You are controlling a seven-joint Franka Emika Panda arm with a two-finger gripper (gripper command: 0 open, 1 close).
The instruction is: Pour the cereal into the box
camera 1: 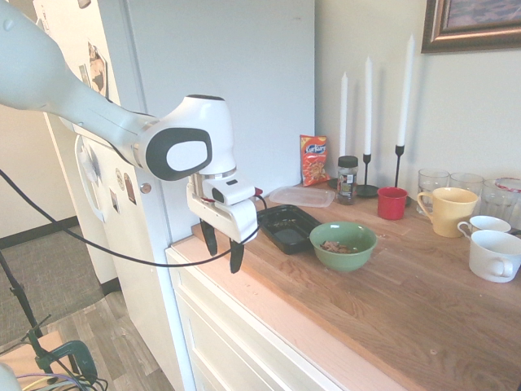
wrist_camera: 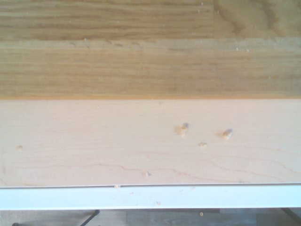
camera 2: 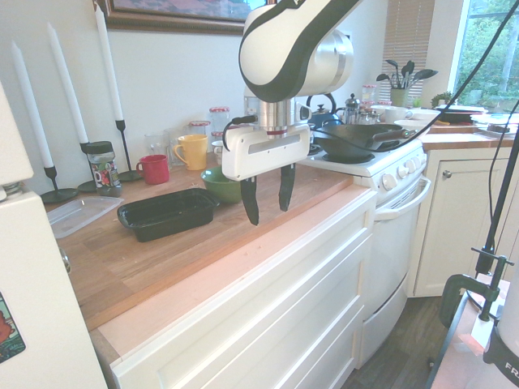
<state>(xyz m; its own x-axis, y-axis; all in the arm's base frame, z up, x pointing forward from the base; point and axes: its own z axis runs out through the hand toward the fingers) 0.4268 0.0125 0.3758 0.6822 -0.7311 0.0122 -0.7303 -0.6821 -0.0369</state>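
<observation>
I hold the gripper (camera 1: 224,244) over the bench's (camera 1: 391,277) front edge, jaws apart and empty (nothing grasped yet), since the cereal (camera 1: 333,246) sits in the green bowl (camera 1: 343,244) just beside the black box (camera 1: 286,226), ready for tipping.

Box (camera 1: 286,227) sat on counter (camera 1: 407,285), bowl (camera 1: 343,244) just beside it at 4 o'clock | cereal (camera 1: 334,246) lay in bowl | flat container (camera 1: 302,195) behind box at 12 | snack bag (camera 1: 313,160) at 1, against wall | gripper (camera 1: 223,248) hung over counter's front edge, at 8 from box, apart.
</observation>
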